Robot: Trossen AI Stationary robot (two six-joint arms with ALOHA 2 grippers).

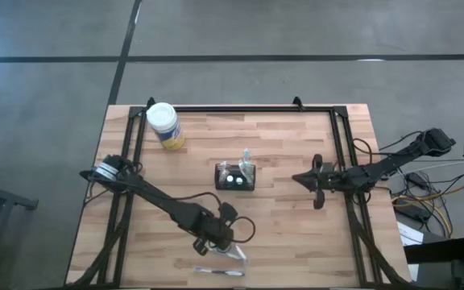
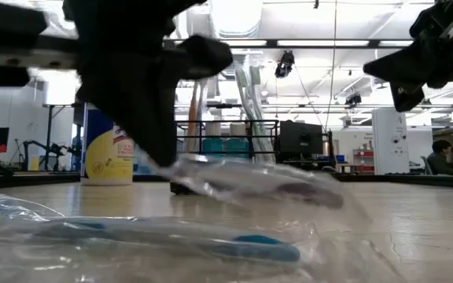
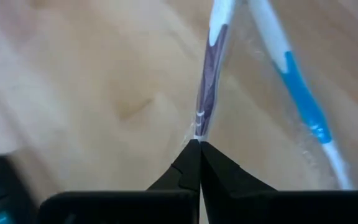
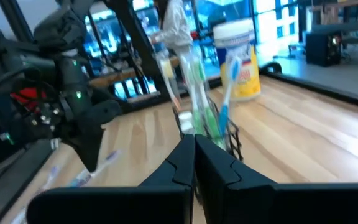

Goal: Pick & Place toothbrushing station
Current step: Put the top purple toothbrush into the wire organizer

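The black wire-mesh caddy [image 1: 236,176] stands on its base at the table's middle, with several toothbrushes upright in it [image 4: 199,106]. My left gripper [image 1: 221,238] is near the front edge, shut on a clear-wrapped purple toothbrush [image 3: 209,74]. A second wrapped toothbrush with a blue handle [image 3: 298,99] lies flat on the table beside it, and also shows in the low view [image 2: 171,236]. My right gripper [image 1: 316,182] is shut and empty, above the table to the right of the caddy. My left gripper pinches the clear wrapper at one end of the purple toothbrush [image 3: 199,129] between its two fingertips. The fingers come from above, pointing down, in line with the brush's length. The brush [image 2: 274,187] slants down away from the fingers. I cannot tell whether its far end touches the table.
A yellow round tub with a white lid [image 1: 165,126] stands at the far left of the table. A black rail frame [image 1: 240,107] runs along the far edge and both sides. Bare wood lies between the caddy and my left gripper.
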